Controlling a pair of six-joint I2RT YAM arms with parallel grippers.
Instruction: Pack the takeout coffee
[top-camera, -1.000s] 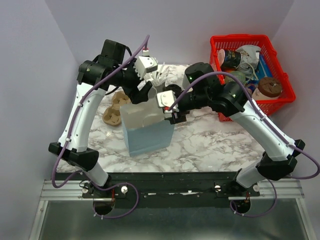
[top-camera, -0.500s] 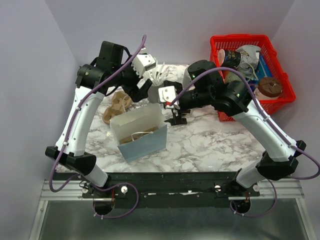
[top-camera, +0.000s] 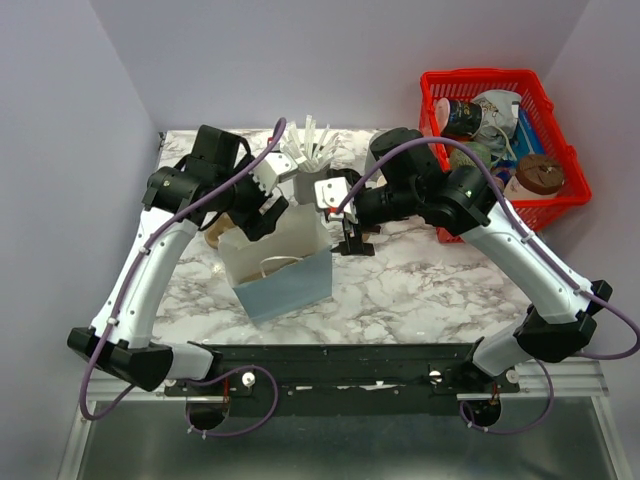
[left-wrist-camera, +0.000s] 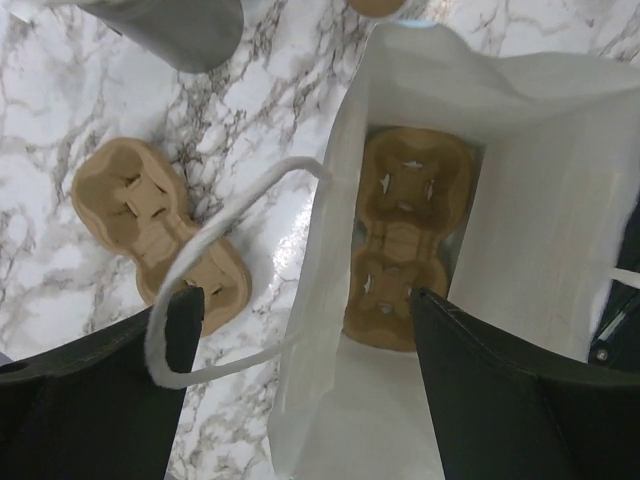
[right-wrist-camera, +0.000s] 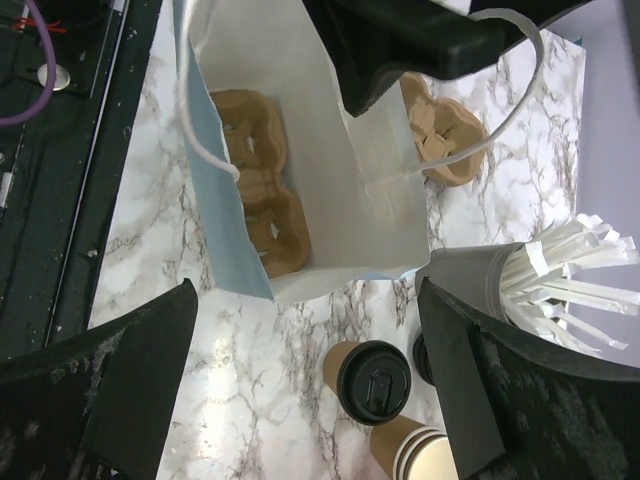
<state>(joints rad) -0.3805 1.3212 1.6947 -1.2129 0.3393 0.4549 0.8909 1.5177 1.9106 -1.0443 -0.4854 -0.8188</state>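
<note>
The takeout coffee (right-wrist-camera: 372, 380), a tan cup with a black lid, stands on the marble just right of the paper bag; in the top view my right arm hides it. The white and blue bag (top-camera: 285, 275) stands open with a brown cup carrier (right-wrist-camera: 255, 180) flat inside. My right gripper (right-wrist-camera: 308, 290) is open and empty above the cup and the bag's edge; it also shows in the top view (top-camera: 350, 238). My left gripper (left-wrist-camera: 305, 300) is open and straddles the bag's left wall, with the handle loop (left-wrist-camera: 215, 240) round its outer finger.
A stack of lidless cups (right-wrist-camera: 425, 455) and a stack of black lids (right-wrist-camera: 424, 352) stand beside the coffee. A grey holder of wrapped straws (right-wrist-camera: 560, 265) is behind them. A spare carrier (left-wrist-camera: 155, 230) lies left of the bag. A red basket (top-camera: 480, 76) of items sits far right.
The bag has gone from held up between both grippers to standing lower and nearer on the table. My right gripper let go of its rim. My left gripper dropped down to the bag's left wall.
</note>
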